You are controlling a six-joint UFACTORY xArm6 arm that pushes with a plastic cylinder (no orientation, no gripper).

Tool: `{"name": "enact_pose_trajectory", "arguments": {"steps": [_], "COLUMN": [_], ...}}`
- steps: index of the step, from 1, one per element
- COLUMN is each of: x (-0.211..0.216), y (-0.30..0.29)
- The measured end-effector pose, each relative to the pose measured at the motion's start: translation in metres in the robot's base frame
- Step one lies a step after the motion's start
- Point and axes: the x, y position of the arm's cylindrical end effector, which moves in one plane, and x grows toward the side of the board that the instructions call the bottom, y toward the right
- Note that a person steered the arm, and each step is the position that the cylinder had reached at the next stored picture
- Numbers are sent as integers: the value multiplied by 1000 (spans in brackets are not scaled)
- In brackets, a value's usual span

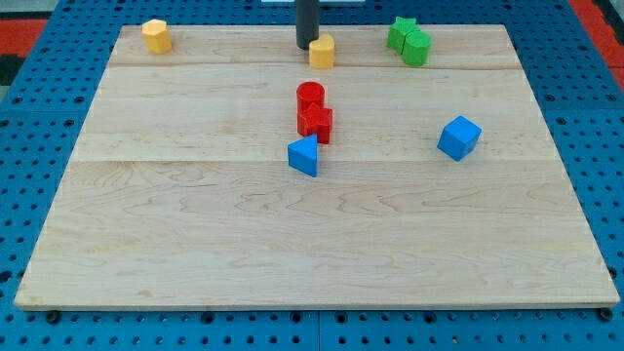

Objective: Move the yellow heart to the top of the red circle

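Note:
A yellow heart block [323, 51] sits near the board's top edge, a little right of centre. My tip [305, 45] stands just to its left, touching or nearly touching it. The red circle block [310, 96] lies below the heart, near the board's middle, with a clear gap between them. A red block of star-like shape [315, 122] sits right under the red circle, touching it.
A blue triangular block [304, 156] lies below the red pair. A blue cube [459, 137] sits at the view's right. Two green blocks [409, 41] stand together at the top right. A yellow hexagonal block [156, 36] sits at the top left.

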Motion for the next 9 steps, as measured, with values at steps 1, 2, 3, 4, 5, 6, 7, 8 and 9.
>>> {"name": "enact_pose_trajectory", "arguments": {"steps": [1,2,3,4,5,6,7,8,9], "x": [-11,-25,-39,-10,-3,7,21,24,18], "y": [-3,7,44,40,27,21,24,23,9]}}
